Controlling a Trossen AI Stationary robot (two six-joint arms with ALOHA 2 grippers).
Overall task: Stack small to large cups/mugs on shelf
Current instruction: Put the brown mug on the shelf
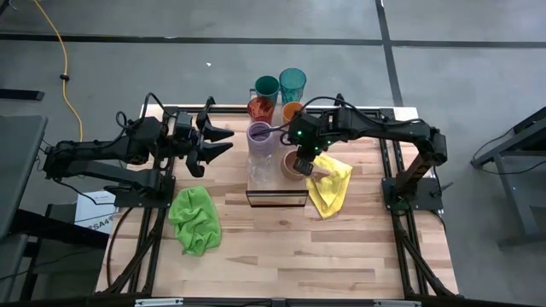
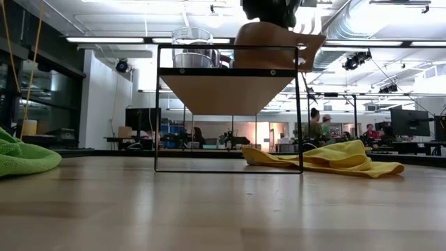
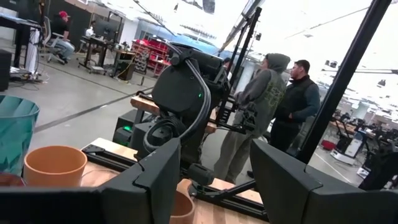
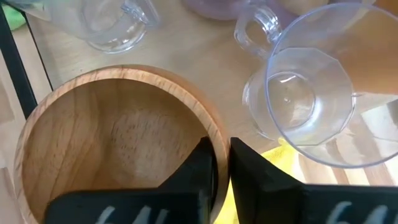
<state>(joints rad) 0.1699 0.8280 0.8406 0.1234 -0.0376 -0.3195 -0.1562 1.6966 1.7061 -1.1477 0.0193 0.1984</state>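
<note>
Wooden desk (image 1: 281, 256), slatted top on a dark frame.

Near left: green cloth (image 1: 195, 220), crumpled, lying flat on the desk.

Centre: shelf (image 1: 275, 181), a light-wood plank on a thin dark frame, standing raised above the desk. On its top, two clear handled glasses (image 4: 308, 99), one beside the other, and a wooden cup (image 4: 118, 143) at the right end of the plank.

Right of the shelf: yellow cloth (image 1: 331, 184), rumpled, its edge running in beside the shelf's legs.

Right hand (image 4: 222, 163), above the shelf's right end: the two dark fingers stand close together, pinching the rim of the wooden cup, one finger inside the bowl and one outside. The cup sits upright.

Left hand (image 1: 218, 140), left of the shelf and apart from it: fingers part open, holding nothing, pointing toward the drinkware.

On the shelf: lavender mug (image 1: 259, 135), standing on the plank behind the clear glasses.

Far part of the shelf: amber-orange tumbler (image 1: 260, 109) and orange cup (image 1: 293, 111) side by side; behind them two teal tumblers (image 1: 292, 83), all upright.

Beyond the desk: two people (image 3: 273, 106) standing in the room.
</note>
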